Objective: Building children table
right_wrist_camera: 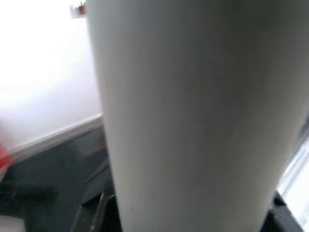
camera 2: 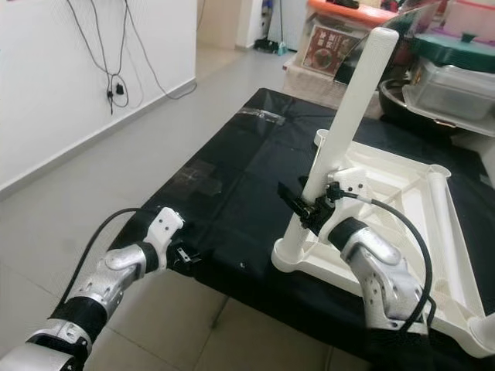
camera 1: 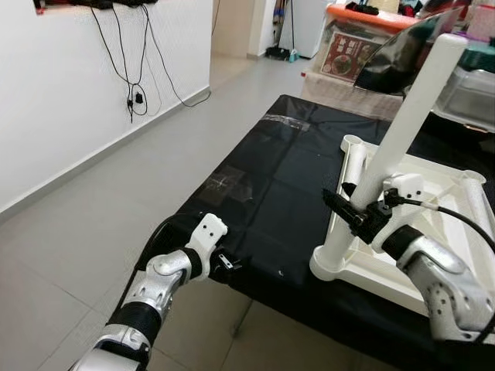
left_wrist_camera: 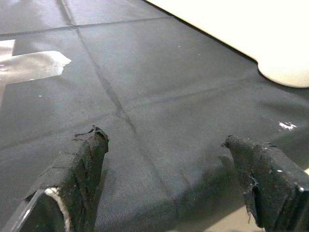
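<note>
The tabletop lies upside down on a black cloth, near its front edge, ribs and corner sockets facing up. One white leg stands in the near-left socket, leaning a little to the right. The right gripper clasps the leg low down, just above the socket, its fingers closed on either side of the tube; the right wrist view looks straight at the leg. The left gripper rests at the cloth's front edge, fingers spread wide and holding nothing. The leg looks like a hollow moulded plastic tube: light, stiff, smooth and likely slippery under hard pads. A low grip gives good control for pressing it home, though a higher hold would give more leverage to straighten the lean. The top looks light enough to slide on the cloth, so bracing its rim with the free gripper seems wise.
</note>
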Tool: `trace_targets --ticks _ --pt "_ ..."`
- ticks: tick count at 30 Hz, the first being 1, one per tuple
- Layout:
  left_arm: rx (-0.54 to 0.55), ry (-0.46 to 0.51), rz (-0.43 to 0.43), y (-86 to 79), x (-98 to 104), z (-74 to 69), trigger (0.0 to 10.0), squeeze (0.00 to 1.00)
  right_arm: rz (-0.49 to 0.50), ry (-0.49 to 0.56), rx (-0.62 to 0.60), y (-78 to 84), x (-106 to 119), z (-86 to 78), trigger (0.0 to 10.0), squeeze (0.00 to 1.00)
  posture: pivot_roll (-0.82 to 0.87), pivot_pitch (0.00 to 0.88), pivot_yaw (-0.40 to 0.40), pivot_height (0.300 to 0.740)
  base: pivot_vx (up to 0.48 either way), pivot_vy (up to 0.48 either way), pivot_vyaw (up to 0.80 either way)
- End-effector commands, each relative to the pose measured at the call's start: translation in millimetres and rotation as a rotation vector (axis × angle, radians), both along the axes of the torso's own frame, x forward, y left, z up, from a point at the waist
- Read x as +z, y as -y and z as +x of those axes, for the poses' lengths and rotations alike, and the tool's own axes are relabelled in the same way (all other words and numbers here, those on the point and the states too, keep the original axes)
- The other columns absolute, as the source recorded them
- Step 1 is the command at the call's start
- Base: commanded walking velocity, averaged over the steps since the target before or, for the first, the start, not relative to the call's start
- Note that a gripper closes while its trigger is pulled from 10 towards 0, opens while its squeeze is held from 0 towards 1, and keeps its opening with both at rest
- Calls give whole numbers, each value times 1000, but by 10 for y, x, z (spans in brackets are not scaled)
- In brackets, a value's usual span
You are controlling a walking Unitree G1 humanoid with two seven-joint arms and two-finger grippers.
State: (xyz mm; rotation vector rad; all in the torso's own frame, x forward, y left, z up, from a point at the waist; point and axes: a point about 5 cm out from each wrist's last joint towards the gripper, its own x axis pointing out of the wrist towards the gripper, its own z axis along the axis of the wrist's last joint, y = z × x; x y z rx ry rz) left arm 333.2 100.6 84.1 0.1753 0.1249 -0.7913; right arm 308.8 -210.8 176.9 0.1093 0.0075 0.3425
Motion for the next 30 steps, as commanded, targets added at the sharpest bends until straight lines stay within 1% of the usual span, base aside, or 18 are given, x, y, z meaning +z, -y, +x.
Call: trace_targets --ticks 1,3,4,6,8,9,10,11,14,16,17,20,21,22,27,28,29,30 --pt "-3 -13 -1 5 -45 -39 10000 0 -15 -187 -267 124 -350 76 0 0 170 0 -151 740 0 0 0" --pt "-3 -18 6 -9 -70 -54 10000 0 38 -284 -640 383 -487 47 0 0 168 0 -149 740 0 0 0" --pt "-3 -18 6 -9 -70 -54 10000 0 38 -284 -640 383 -487 47 0 0 168 0 -149 740 0 0 0" --pt "-5 -18 11 -17 -65 -47 10000 0 148 -371 -992 533 -667 -277 0 0 164 0 -144 740 0 0 0" --pt "-5 -17 11 -21 -57 -40 10000 0 174 -388 -1066 542 -719 -406 0 0 165 0 -143 740 0 0 0" --pt "-5 -15 12 -28 -43 -26 10000 0 188 -381 -1058 435 -719 -510 8549 0 156 0 -134 740 0 0 0" --pt "-5 -15 12 -28 -43 -26 10000 0 188 -381 -1058 435 -719 -510 8549 0 156 0 -134 740 0 0 0" --pt "-5 -15 12 -34 -33 -17 10000 0 176 -362 -984 287 -675 -549 10000 0 139 0 -124 740 0 0 0" --pt "-17 -18 19 -11 -46 -20 10000 0 178 -215 -764 -29 -413 -565 10000 0 130 0 -120 740 0 0 0" --pt "-17 -18 19 -11 -46 -20 10000 0 178 -215 -764 -29 -413 -565 10000 0 130 0 -120 740 0 0 0" --pt "-21 -19 18 6 -48 -23 10000 0 165 -171 -731 -42 -343 -554 10000 1000 127 0 -117 740 0 0 0" --pt "-26 -18 12 31 -41 -26 10000 0 127 -101 -661 -6 -178 -431 10000 953 130 0 -118 740 0 0 0" --pt "-26 -17 10 36 -38 -25 10000 0 131 -77 -597 20 -98 -344 10000 0 129 0 -121 740 0 0 0" --pt "-24 -17 8 37 -35 -20 10000 0 160 -27 -423 10 2 -251 10000 0 130 0 -123 740 0 0 0" --pt "-22 -17 9 47 -33 -11 10000 0 115 -40 -6 41 -124 -200 10000 0 140 0 -136 740 0 0 0" --pt "-18 -14 6 50 -28 -7 10000 0 68 -84 3 70 -251 -197 6314 0 149 0 -145 740 0 0 0" --pt "-18 -14 6 50 -28 -7 10000 0 68 -84 3 70 -251 -197 6314 0 149 0 -145 740 0 0 0" --pt "-14 -11 2 50 -23 -5 10000 0 49 -122 -10 86 -350 -192 0 0 155 0 -151 740 0 0 0"
